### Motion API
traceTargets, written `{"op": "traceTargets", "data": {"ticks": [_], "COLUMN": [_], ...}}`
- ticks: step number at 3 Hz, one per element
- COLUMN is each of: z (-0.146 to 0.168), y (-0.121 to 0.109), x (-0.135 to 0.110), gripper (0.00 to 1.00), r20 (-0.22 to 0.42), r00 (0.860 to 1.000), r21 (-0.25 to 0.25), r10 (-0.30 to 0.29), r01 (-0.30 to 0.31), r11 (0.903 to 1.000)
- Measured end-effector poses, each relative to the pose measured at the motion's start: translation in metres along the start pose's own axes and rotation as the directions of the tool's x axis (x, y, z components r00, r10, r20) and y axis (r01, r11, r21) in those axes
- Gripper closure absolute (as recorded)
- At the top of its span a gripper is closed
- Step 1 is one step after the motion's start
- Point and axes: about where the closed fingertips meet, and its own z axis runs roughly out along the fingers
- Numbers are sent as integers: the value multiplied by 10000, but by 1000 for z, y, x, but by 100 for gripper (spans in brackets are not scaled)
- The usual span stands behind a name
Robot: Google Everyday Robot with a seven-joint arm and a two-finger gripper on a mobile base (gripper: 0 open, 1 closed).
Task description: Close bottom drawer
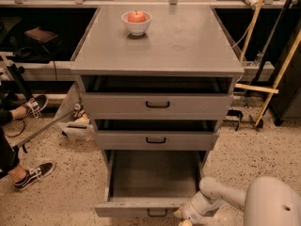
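Note:
The bottom drawer (150,178) of the grey metal cabinet (157,46) is pulled far out, its deep tray empty, its short black handle (157,213) at the frame's bottom edge. My gripper (184,217) sits at the right end of that drawer's front, low at the frame's bottom; my white arm (221,199) reaches in from the lower right. The middle drawer (156,139) and top drawer (157,105) stand slightly open above it.
A white bowl with a red apple (137,20) sits on the cabinet top. A person's sneakered feet (30,173) are on the floor at left. Wooden poles (277,74) lean at right. Speckled floor surrounds the cabinet.

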Motion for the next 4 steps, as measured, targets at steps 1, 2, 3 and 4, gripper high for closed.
{"op": "traceTargets", "data": {"ticks": [1, 2, 3, 4], "z": [5, -4, -33, -51], "y": [-10, -34, -45, -56], "x": [-7, -33, -65, -91], "gripper": [0, 0, 0, 0], "r20": [403, 1883, 3547, 4501], "r00": [9992, 9821, 9344, 8925], "r21": [-15, 772, 1954, 2422], "r10": [75, 80, -319, -289], "r01": [-74, -229, -407, -909], "r11": [10000, 9968, 9799, 9660]}}
